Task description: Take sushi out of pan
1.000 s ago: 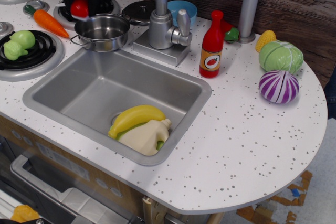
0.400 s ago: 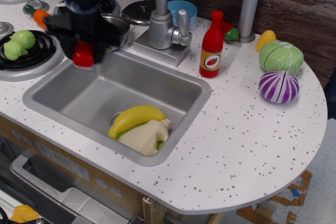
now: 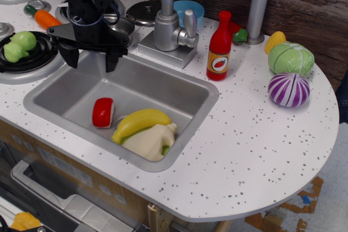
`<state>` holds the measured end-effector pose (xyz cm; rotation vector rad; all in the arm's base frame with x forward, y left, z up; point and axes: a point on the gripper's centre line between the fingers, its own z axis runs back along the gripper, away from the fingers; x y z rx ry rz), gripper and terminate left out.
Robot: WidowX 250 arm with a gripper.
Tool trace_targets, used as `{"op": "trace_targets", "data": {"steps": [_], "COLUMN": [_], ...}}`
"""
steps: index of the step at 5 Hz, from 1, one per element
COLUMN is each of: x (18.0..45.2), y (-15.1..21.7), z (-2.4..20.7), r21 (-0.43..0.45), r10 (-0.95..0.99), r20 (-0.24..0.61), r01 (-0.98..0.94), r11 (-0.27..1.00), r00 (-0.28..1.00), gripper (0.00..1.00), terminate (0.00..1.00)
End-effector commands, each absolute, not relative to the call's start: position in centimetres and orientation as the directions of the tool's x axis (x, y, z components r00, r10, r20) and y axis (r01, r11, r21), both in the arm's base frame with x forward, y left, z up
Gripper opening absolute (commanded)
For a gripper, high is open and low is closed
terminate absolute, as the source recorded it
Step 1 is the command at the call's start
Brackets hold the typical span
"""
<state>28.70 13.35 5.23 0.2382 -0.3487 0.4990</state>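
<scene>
The sushi (image 3: 103, 112), a small block with a glossy red top and white base, lies on its side on the sink floor, just left of the banana (image 3: 141, 123). My gripper (image 3: 90, 61) hangs open and empty above the sink's back left corner, well above the sushi. The pan (image 3: 123, 26), a shiny steel pot, stands behind the gripper on the counter and is mostly hidden by the arm.
The steel sink (image 3: 179, 82) also holds a cream bottle-shaped toy (image 3: 151, 141). A faucet (image 3: 168, 25), grey lid (image 3: 142, 10), blue bowl (image 3: 193, 9) and red bottle (image 3: 219, 47) stand behind. A carrot (image 3: 45, 18) and green pear (image 3: 18, 45) lie left; cabbages (image 3: 290, 58) right.
The gripper carried the sushi from behind the pan to over the sink, then opened. The sushi dropped to the sink floor beside the banana.
</scene>
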Motion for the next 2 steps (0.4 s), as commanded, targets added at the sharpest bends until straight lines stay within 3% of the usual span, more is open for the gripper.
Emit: {"op": "trace_targets", "data": {"steps": [1,2], "x": [29.08,29.08], "y": [13.56,13.56], "z": [6.08,6.08], "r21": [0.123,0.123], "r10": [0.437,0.437], "r20": [0.413,0.413], "r01": [-0.524,-0.524], "r11": [0.843,0.843], "r00": [0.799,0.799], "gripper": [1.0,1.0], "terminate": [0.0,1.0]}}
